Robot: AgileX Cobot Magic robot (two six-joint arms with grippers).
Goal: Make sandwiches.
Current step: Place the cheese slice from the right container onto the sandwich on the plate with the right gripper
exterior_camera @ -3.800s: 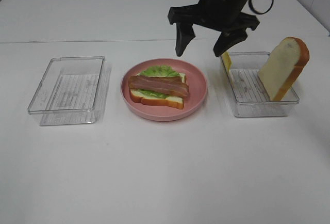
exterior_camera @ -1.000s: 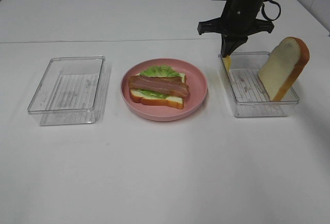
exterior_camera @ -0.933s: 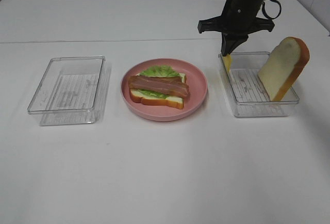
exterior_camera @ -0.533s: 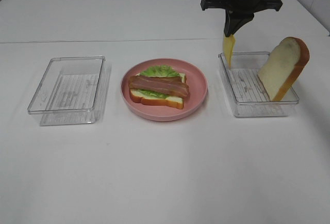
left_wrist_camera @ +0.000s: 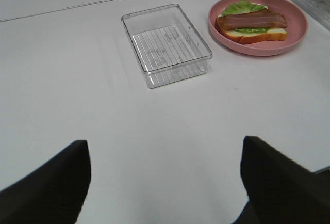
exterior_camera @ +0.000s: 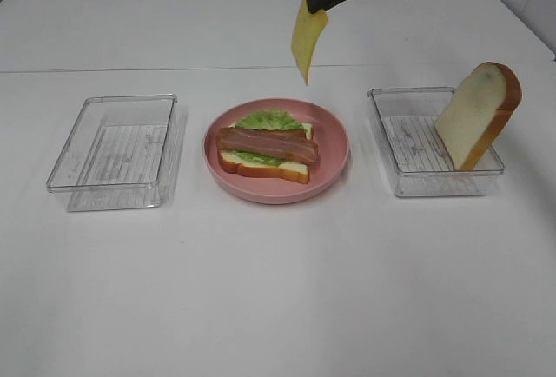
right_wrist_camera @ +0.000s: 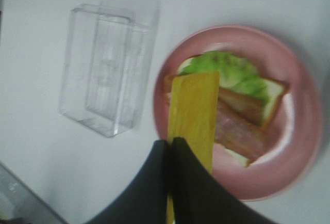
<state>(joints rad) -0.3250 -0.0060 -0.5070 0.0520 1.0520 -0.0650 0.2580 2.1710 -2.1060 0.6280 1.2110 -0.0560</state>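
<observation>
Exterior high view: right hand [exterior_camera: 318,1], clamped on cheese square [exterior_camera: 304,38], has moved from the tray [exterior_camera: 383,127] toward the pink plate [exterior_camera: 335,148].

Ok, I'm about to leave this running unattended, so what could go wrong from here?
The thin yellow cheese square hangs edge-down, pinched only at its upper end by the right jaws; it could slip out or swing. Released while that upright, it may land crooked on the reddish-brown bacon strips or slide onto the round pink plate. The thick white bread slice leans against the wall of the clear ribbed tray and could topple when grasped.
</observation>
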